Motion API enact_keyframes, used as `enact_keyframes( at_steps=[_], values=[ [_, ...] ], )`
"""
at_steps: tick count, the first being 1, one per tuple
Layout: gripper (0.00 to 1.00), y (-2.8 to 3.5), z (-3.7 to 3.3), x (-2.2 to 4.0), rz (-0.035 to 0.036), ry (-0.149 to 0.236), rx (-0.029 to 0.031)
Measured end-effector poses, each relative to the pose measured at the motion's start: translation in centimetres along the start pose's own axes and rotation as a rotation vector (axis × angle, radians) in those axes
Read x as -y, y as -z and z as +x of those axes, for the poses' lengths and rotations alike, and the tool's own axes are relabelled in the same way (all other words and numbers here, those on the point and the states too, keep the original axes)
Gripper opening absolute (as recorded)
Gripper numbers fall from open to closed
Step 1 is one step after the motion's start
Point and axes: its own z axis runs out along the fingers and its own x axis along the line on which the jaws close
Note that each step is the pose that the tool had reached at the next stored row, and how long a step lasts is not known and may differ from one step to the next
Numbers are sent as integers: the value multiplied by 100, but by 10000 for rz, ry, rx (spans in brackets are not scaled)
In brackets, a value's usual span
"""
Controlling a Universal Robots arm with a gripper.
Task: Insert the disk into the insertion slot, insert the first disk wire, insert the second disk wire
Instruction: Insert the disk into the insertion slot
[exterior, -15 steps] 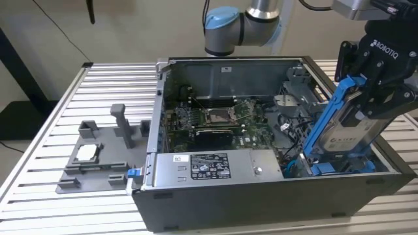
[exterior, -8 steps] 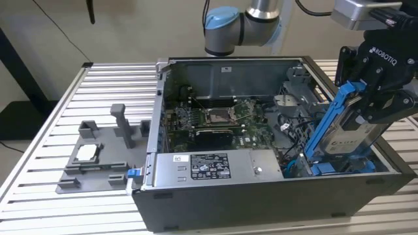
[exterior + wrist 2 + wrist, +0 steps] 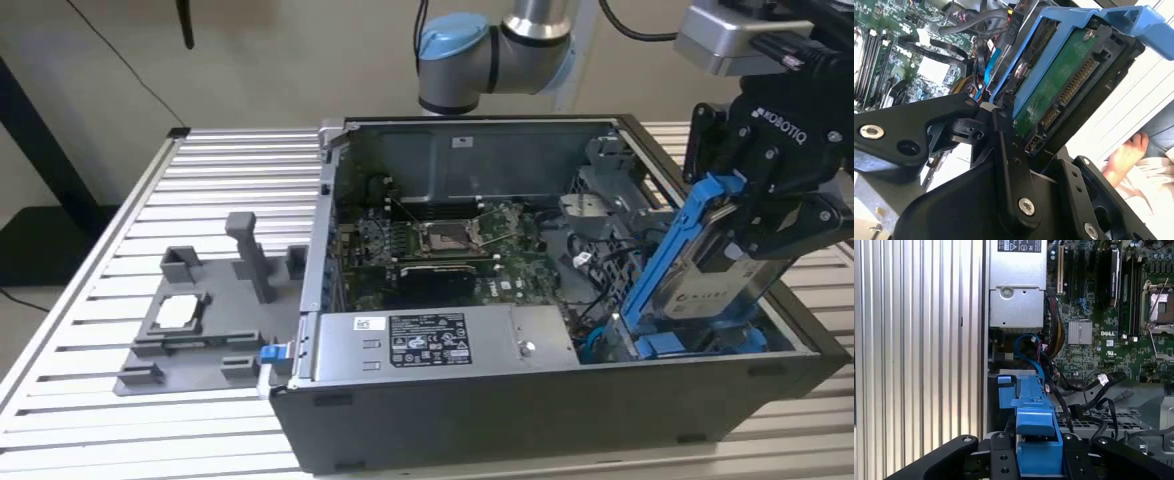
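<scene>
Pinching the bright blue plastic carrier frame from both sides, the black gripper (image 3: pixel 754 225) has its jaws clamped on the flat silver-grey rectangular disk (image 3: pixel 703 287), which leans tilted over the open dark grey computer case (image 3: pixel 534 410). The disk's lower end is down at the narrow dark grey metal insertion slot (image 3: pixel 663 346), in the case's near corner at the exterior view's right, beside the silver power supply box (image 3: pixel 441 340). The case stands on a ribbed aluminium table (image 3: pixel 227 170)

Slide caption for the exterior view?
Gripper holds the disk tilted, lower end at the insertion slot of the open computer case.
</scene>
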Motion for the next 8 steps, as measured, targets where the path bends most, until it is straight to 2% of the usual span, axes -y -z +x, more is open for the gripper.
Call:
enact_keyframes(
  at_steps=[8],
  values=[
    [33,-79,-4,21,0,-1,7]
  ],
)
